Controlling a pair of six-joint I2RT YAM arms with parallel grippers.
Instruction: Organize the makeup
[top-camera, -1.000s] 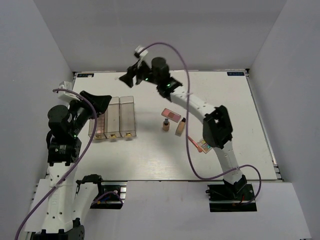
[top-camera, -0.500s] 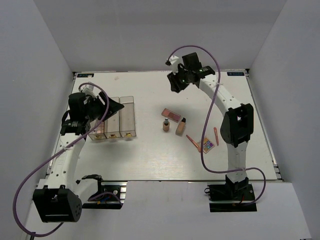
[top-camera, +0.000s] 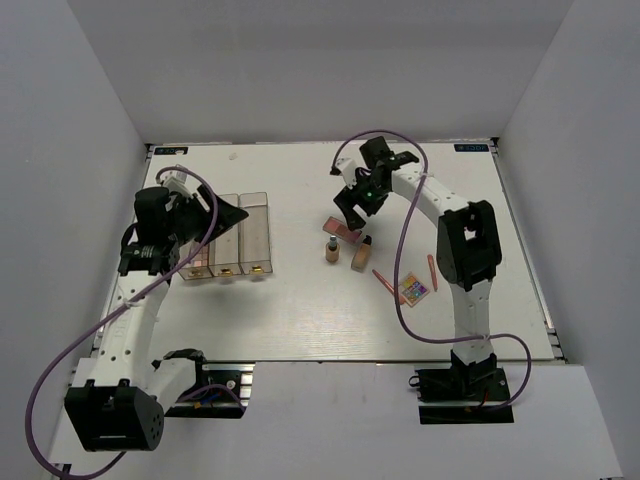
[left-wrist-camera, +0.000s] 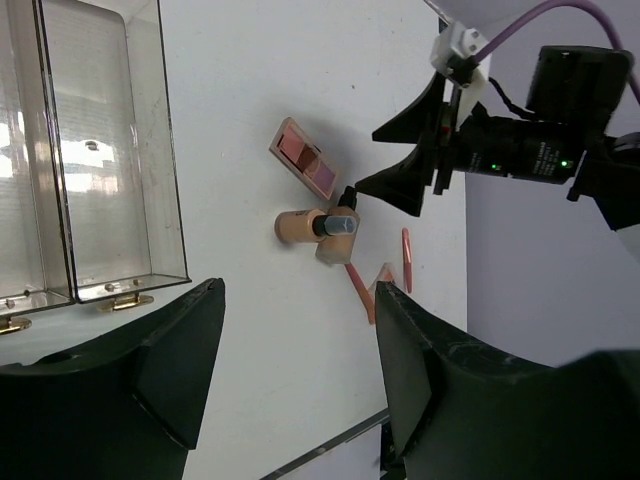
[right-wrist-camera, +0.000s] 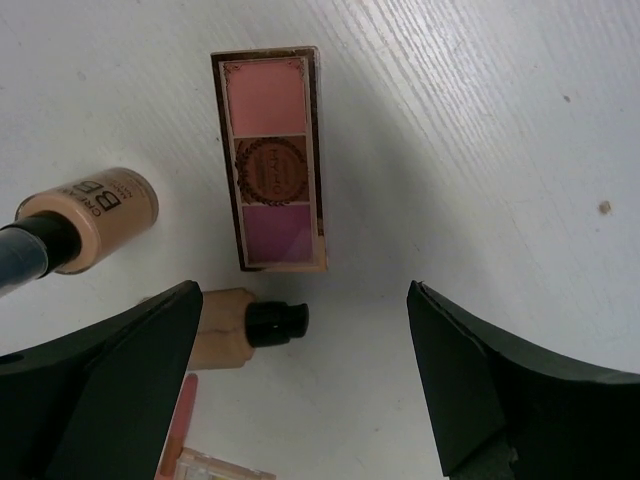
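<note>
The makeup lies mid-table. A pink palette (top-camera: 342, 229) (right-wrist-camera: 272, 160) (left-wrist-camera: 307, 158) lies flat. One beige dark-capped foundation bottle (top-camera: 331, 247) (right-wrist-camera: 95, 215) (left-wrist-camera: 300, 226) is beside it, and another (top-camera: 361, 255) (right-wrist-camera: 240, 325) lies just past it. Two pink-red pencils (top-camera: 383, 280) (top-camera: 431, 271) and a multicolour palette (top-camera: 413, 289) sit further right. My right gripper (top-camera: 346, 210) (right-wrist-camera: 305, 290) hovers open just above the pink palette and the second bottle's cap, holding nothing. My left gripper (top-camera: 235, 215) (left-wrist-camera: 300, 290) is open and empty above the clear box (top-camera: 225, 235).
The clear three-compartment box (left-wrist-camera: 110, 150) stands at the left with its lids shut. Something pinkish shows in its left compartment in the top view. White walls enclose the table on three sides. Purple cables loop over both arms.
My right arm swung from the back of the table down and toward me, over the pink palette, and its jaws opened wide. The left arm came down over the box, then held still.
</note>
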